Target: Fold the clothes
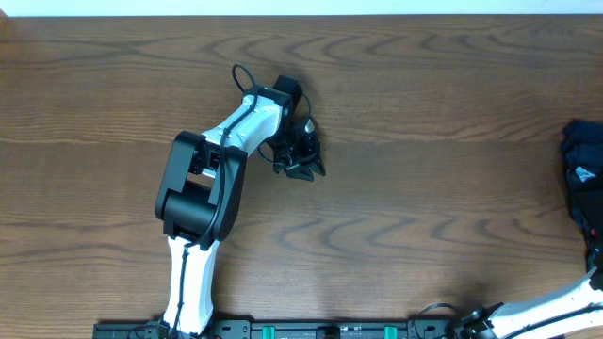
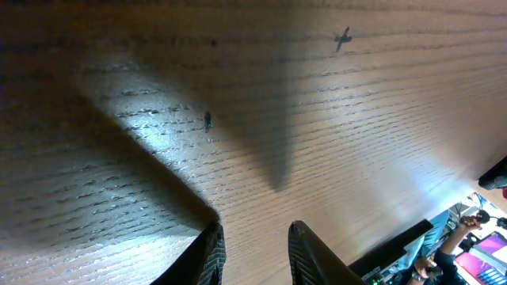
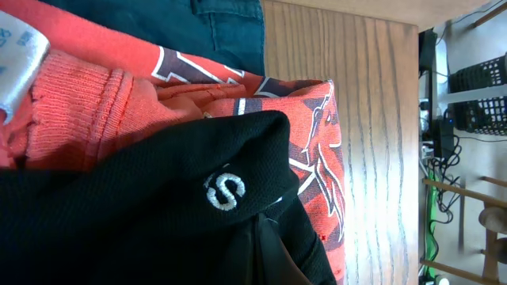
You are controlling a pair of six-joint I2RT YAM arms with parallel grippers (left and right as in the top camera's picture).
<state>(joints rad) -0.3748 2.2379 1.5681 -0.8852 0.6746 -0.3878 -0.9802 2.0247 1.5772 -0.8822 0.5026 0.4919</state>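
In the right wrist view the black top [image 3: 150,206] fills the lower left, with a small white embroidered logo letter [image 3: 224,192] on it. My right gripper [image 3: 273,233] is shut, its dark fingers pinching a fold of the black fabric just below the logo. The top lies over other clothes. In the overhead view only a dark bundle [image 1: 584,174] shows at the table's right edge, and the right gripper is out of frame. My left gripper [image 1: 301,158] is open and empty, low over bare wood [image 2: 255,229] in the table's middle.
A red printed garment [image 3: 79,103] and dark blue fabric [image 3: 214,24] lie under and beside the black top. The table's edge [image 3: 417,119] runs just right of the pile. The right arm [image 1: 556,306] enters from the bottom right. Small dark marks [image 2: 342,38] dot the wood.
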